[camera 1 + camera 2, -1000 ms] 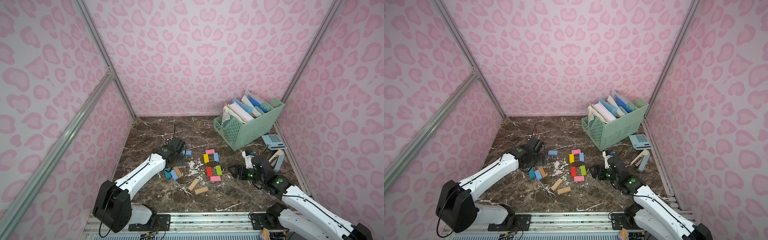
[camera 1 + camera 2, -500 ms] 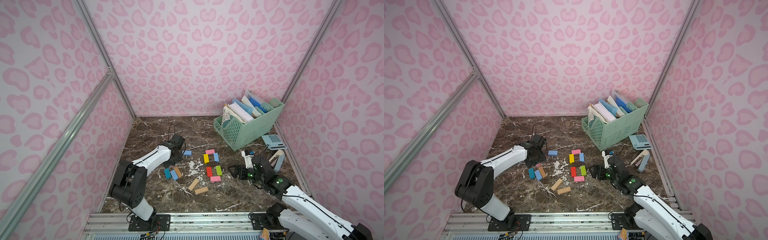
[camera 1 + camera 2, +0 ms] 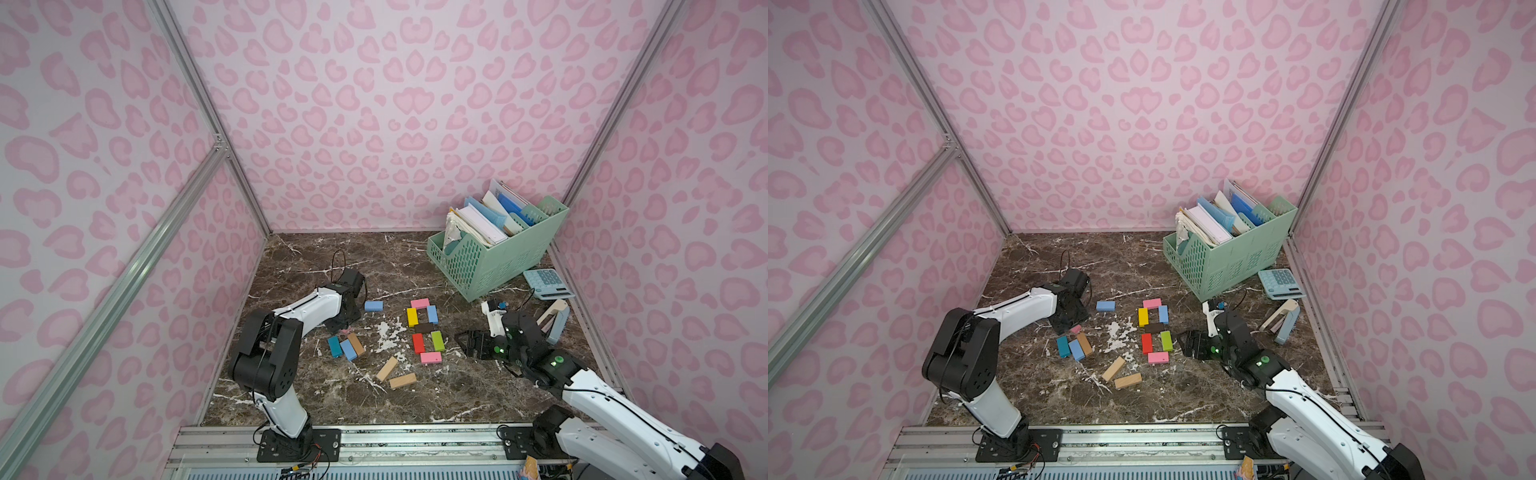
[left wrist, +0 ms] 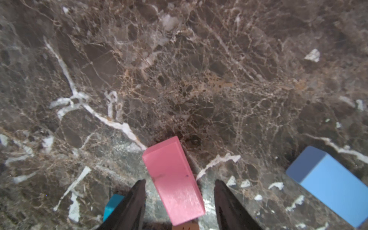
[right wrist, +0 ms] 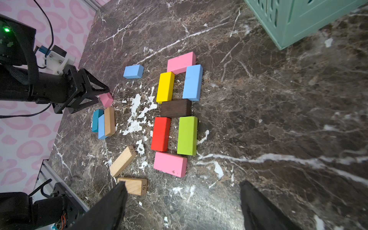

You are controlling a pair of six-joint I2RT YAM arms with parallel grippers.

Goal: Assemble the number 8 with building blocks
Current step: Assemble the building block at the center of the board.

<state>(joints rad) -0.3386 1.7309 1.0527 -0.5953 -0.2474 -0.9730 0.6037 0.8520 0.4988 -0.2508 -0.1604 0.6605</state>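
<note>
Left gripper straddles the loose pink brick lengthwise, jaws parted, not touching, nine o'clock from the number 8; right gripper gapes empty.

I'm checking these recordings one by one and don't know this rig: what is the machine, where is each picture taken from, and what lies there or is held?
Two white robot arms stand at the near edge of a marble table. Two pictures look down from side-by-side overhead cameras; two come from a camera on each arm's wrist. In the middle lies a figure 8 of seven coloured blocks. Beside it lie spare blocks; further back, a green file basket and a calculator. The left gripper has its jaws around a pink block, with a gap showing. The right gripper is open and empty.
</note>
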